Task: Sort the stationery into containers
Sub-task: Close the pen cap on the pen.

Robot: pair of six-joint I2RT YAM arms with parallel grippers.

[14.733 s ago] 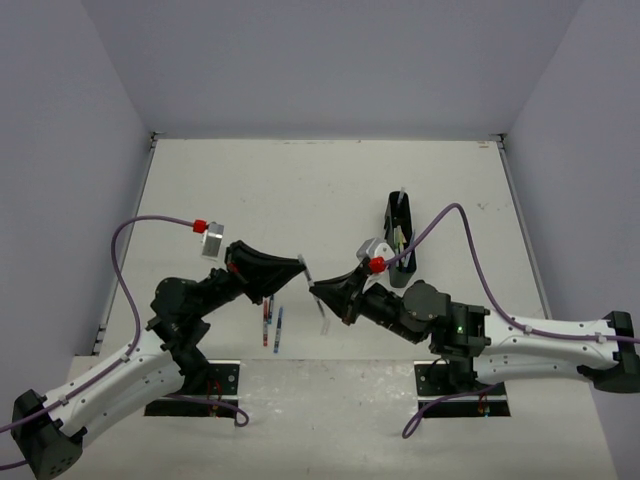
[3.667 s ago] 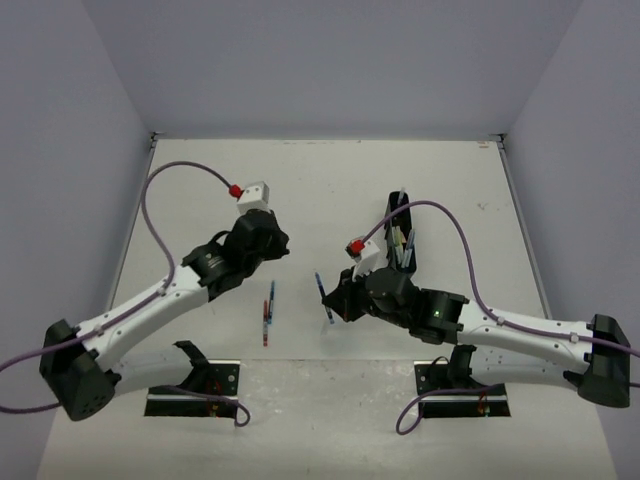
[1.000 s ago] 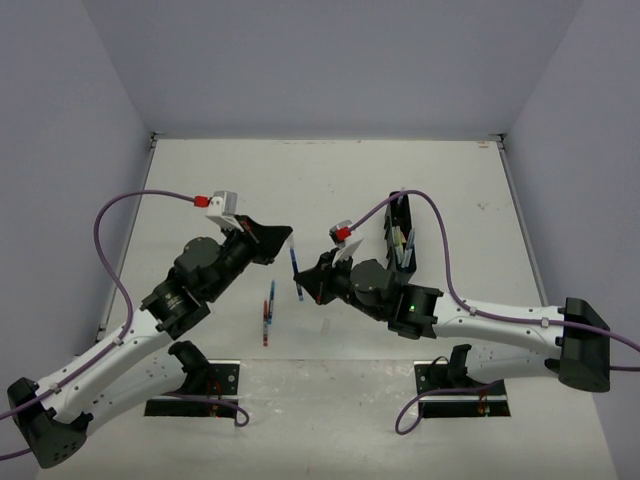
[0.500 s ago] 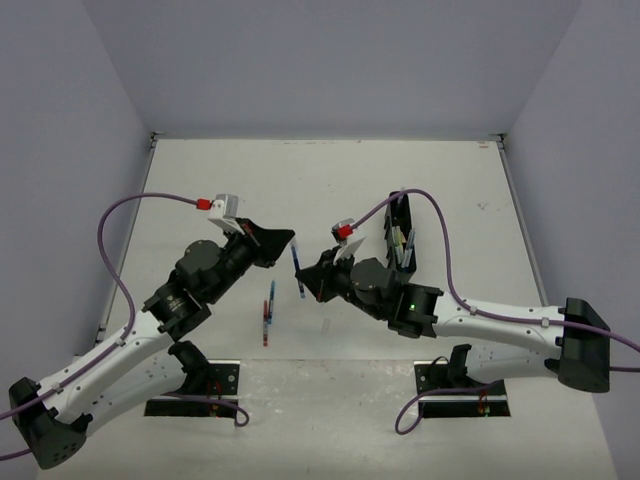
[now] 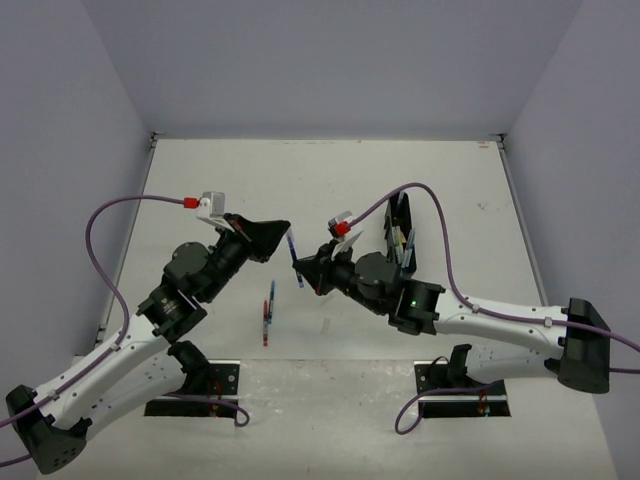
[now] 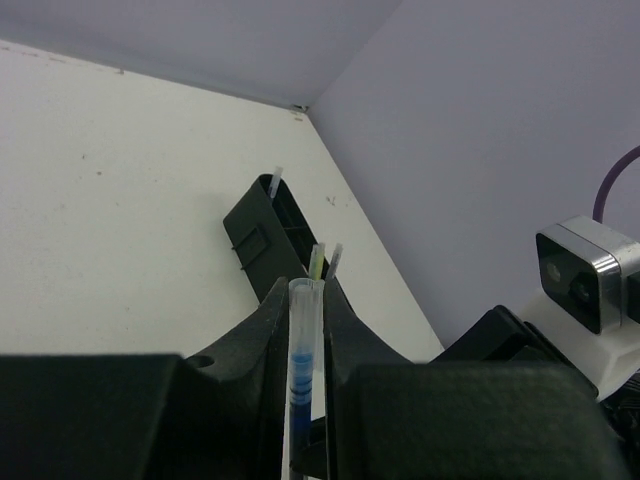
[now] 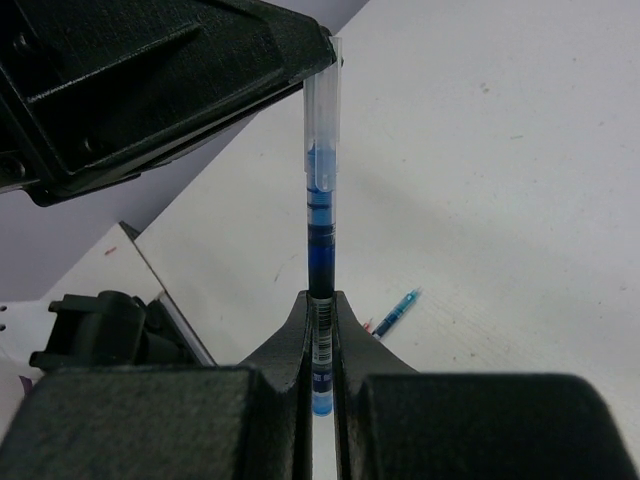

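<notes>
Robot lab: white table (image 5: 330, 180), bare grey walls (image 5: 330, 60), two mounted arms (image 5: 110, 365).

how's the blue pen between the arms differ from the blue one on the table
The held blue pen is raised off the table; the loose blue pen lies flat on it. The held one is clamped in the right end effector, its top at the left end effector; the loose one is untouched. Both are slim.
</notes>
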